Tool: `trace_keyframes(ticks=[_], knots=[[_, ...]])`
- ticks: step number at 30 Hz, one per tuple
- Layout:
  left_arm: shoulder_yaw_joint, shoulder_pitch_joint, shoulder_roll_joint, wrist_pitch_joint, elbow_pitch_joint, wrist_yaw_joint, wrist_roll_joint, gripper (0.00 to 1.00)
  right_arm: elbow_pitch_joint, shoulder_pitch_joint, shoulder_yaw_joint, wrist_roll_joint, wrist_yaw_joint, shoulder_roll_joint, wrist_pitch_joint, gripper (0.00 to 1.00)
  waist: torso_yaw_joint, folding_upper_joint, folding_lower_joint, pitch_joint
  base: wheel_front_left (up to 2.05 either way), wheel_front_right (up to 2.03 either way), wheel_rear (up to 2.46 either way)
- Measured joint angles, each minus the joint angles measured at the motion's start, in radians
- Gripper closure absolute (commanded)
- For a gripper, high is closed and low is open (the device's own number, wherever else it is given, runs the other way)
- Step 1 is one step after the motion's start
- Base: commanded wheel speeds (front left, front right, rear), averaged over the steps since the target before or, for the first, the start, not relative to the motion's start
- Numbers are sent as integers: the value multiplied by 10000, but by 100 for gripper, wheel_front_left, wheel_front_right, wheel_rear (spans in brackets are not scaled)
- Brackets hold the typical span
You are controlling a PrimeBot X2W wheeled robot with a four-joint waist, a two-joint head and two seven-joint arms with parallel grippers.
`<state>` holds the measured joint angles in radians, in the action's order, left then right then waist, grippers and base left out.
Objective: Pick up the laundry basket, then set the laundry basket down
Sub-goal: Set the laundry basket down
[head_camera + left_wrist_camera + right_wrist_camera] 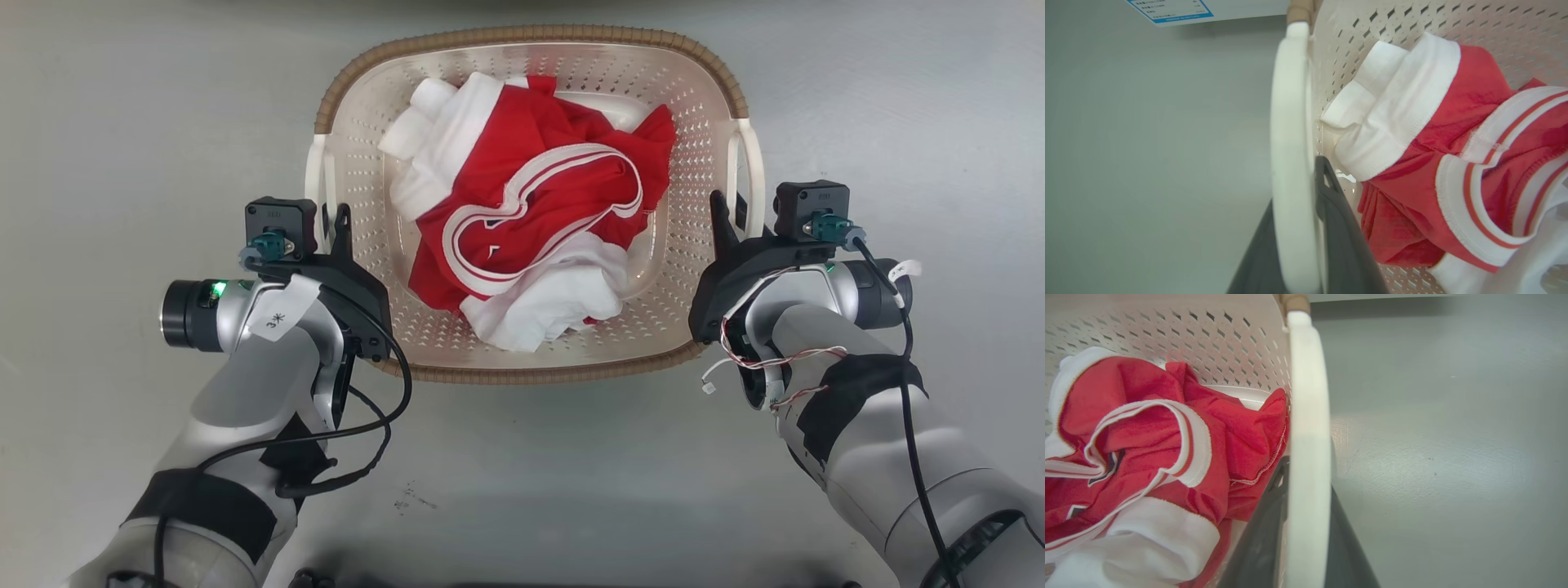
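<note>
The laundry basket [531, 37], cream-white and perforated with a brown woven-look rim, sits in the middle of the head view on the grey floor. Crumpled red and white clothes [539, 220] lie inside it. My left gripper [333, 222] is shut around the basket's white left handle [1290, 122], one dark finger inside the basket wall and one outside. On the other side, my right gripper [725, 214] is shut on the white right handle [1308, 396] the same way. I cannot tell whether the basket touches the floor.
Smooth grey floor [122, 122] lies on all sides of the basket. A white panel with a blue-bordered label [1171, 10] stands at the far end in the left wrist view. Loose cables hang from both forearms.
</note>
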<state>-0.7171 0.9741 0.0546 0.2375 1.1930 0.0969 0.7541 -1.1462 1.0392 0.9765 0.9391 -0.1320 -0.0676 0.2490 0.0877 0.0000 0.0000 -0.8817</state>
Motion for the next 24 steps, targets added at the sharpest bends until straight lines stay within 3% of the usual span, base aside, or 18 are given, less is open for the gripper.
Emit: trace_keyframes(ticks=[1,2,4,5,6,8,9,24], knots=[[2,24,2,27,4,0,-2,95,4,3,-12,-2,0,0,0,70,1,0,0,-3,0,0,0],[4,48,0,54,4,6,-13,77,10,4,-25,-13,0,-4,4,51,2,0,0,-4,0,0,0],[4,82,0,67,13,12,-52,58,48,20,-50,-48,0,2,4,9,2,0,0,-3,0,0,0],[6,82,4,67,29,13,-86,53,59,29,-61,-59,0,8,4,0,0,0,0,-1,0,0,0],[13,81,21,67,54,13,-90,43,59,37,-81,-59,0,8,4,0,-2,0,0,4,0,0,0],[31,81,58,67,113,33,-90,9,58,57,-115,-65,0,8,4,0,-9,0,0,22,0,0,0],[42,81,71,69,132,42,-90,0,58,69,-128,-82,0,8,4,0,-13,0,0,36,0,0,0],[236,-28,109,121,303,84,-88,0,-188,67,-447,-309,0,10,6,0,-131,0,0,701,0,0,0]])
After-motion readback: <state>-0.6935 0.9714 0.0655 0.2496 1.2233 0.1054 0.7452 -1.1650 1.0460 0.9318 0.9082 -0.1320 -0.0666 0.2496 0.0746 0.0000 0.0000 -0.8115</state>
